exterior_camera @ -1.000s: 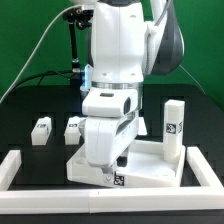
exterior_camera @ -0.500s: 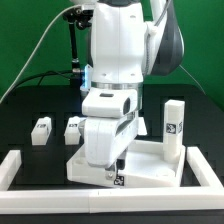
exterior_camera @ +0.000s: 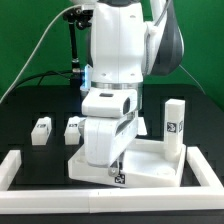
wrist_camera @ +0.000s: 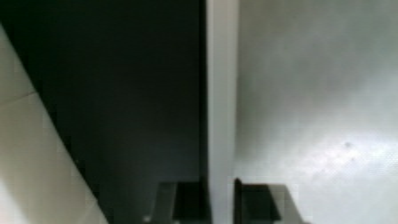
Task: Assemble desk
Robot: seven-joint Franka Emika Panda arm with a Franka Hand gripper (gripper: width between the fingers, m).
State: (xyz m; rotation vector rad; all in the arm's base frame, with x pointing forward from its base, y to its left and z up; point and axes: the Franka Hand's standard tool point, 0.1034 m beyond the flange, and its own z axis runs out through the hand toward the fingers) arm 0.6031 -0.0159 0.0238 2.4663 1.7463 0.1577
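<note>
We have the desk top (exterior_camera: 155, 172) pinched.
Our hand (exterior_camera: 117, 172) is closed tight on its thin near edge.

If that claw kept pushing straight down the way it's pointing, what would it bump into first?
Probably the desk top itself. The gripper points down and is shut on its thin upright wall, so the tray's floor, or the black table beside it, comes next. Depth is hard to judge.

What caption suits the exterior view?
Robot gripper clamps the white plastic tray-like desk top; one square white leg stands upright.
</note>
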